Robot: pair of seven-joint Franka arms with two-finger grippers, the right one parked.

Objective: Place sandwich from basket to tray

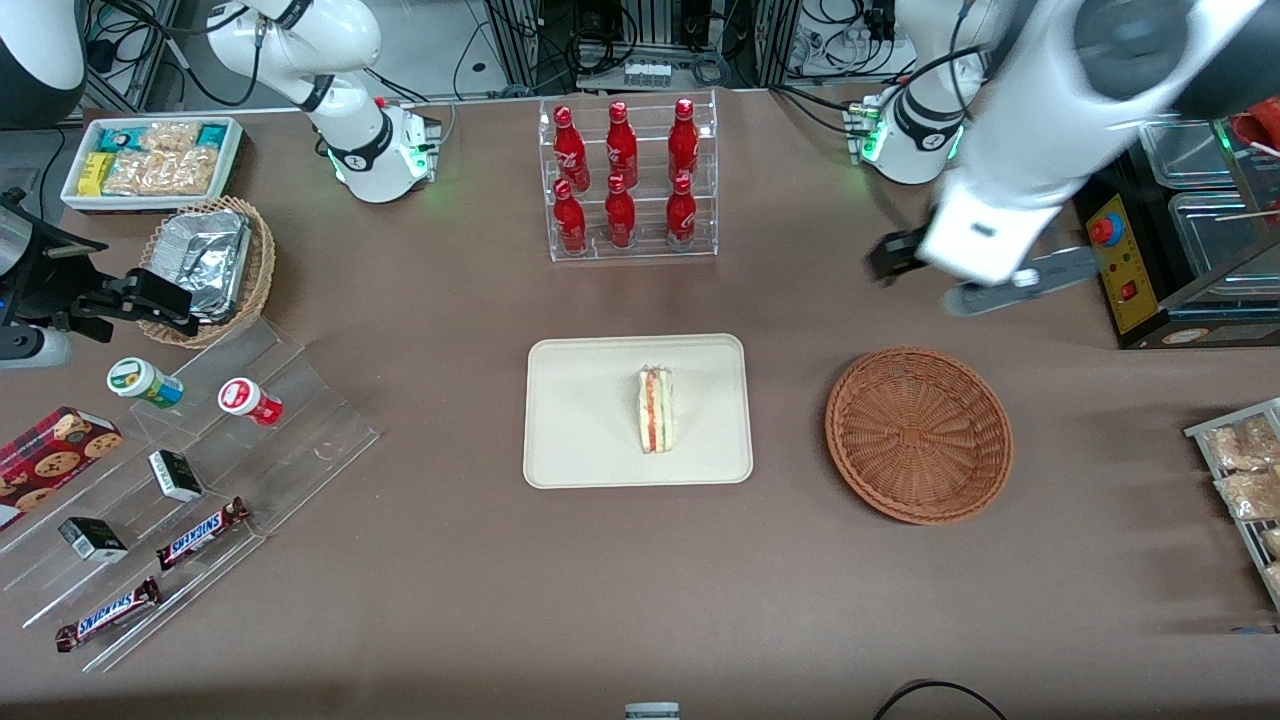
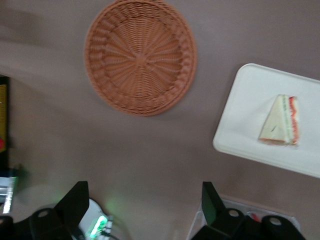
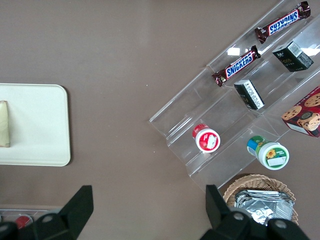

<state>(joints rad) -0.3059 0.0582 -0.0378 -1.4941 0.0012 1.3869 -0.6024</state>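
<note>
On the tray (image 1: 590, 420) lay the sandwich (image 1: 657, 410), on its side with the red and green filling stripes showing along the cut edge, a little toward the working arm's end of the tray's middle. The basket (image 1: 918, 434) sat just beside the tray on the brown tablecloth (image 1: 450, 560), toward the working arm's end, and held nothing.

The gripper (image 1: 905, 255) hung high above the table, well apart from both — farther from the front camera than the basket and raised clear of it. In the left wrist view its two dark fingers (image 2: 75, 200) stood wide apart with only bare cloth between them, gripping nothing. From the fingers, the basket (image 2: 140, 56) lay below and well off, and the tray (image 2: 250, 120) with the sandwich (image 2: 280, 121) lay off to the side of one fingertip, again far below.

Farther from the front camera than the tray stood a clear rack of red bottles (image 1: 626, 175). Toward the parked arm's end lay a tan basket with foil (image 1: 212, 265), a white bin of snack packets (image 1: 150, 160) and a clear stepped stand (image 1: 180, 500) holding Snickers bars (image 1: 200, 532) and small jars — all well away from the fingers.
</note>
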